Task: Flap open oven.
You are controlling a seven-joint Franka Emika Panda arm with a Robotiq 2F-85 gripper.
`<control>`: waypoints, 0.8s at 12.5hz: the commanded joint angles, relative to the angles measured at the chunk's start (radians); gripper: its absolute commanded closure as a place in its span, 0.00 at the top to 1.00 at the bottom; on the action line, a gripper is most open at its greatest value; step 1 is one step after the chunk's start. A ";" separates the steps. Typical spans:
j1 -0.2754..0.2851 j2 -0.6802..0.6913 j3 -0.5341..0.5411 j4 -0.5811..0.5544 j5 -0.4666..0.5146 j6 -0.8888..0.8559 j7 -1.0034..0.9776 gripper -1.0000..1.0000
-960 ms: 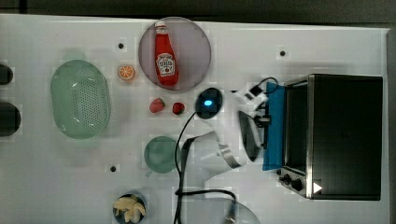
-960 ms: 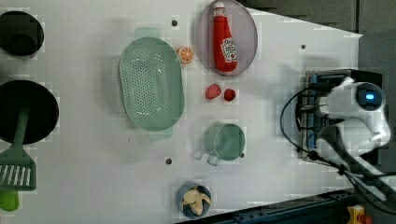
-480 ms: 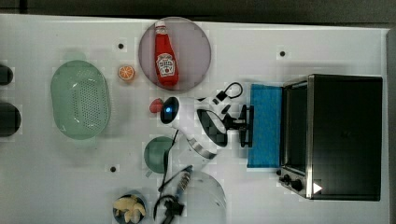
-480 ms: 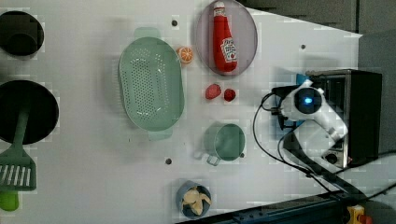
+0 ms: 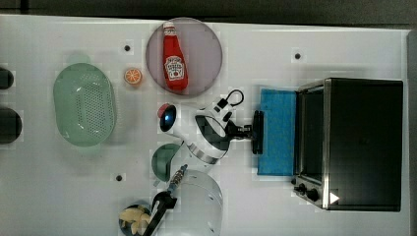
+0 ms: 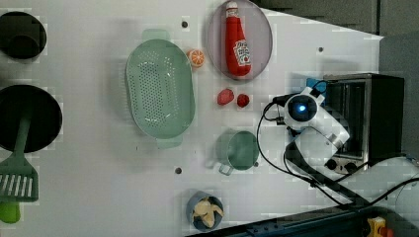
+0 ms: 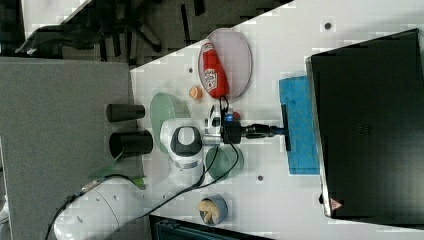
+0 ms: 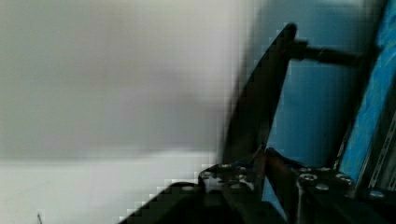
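Top view puts the oven (image 5: 364, 142) at the top view's right end of the surface (image 5: 314, 39), its blue glass door (image 5: 278, 132) folded down flat toward the arm and the black bar handle (image 5: 257, 132) on the door's edge nearest the arm. The hand (image 5: 248, 131) meets that handle near its middle; in the wrist view the fingers (image 8: 275, 163) sit closed tight around the bar, with hardly any gap between them. The right view shows the same line: arm, hand (image 7: 274, 130), handle (image 7: 285, 127), then door (image 7: 300, 131).

By the look of it, the oven is heavy and stiff and should stay put. The door is rigid, hinged at the oven's front, and its glass is breakable, so the bar is the proper place to hold. The smooth bar could slip.
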 commanded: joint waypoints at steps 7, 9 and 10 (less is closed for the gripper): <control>-0.021 -0.256 -0.016 0.013 0.310 0.063 0.079 0.17; -0.028 -0.342 -0.018 0.013 0.441 0.052 0.079 0.17; -0.031 -0.386 -0.018 0.013 0.510 0.036 0.079 0.17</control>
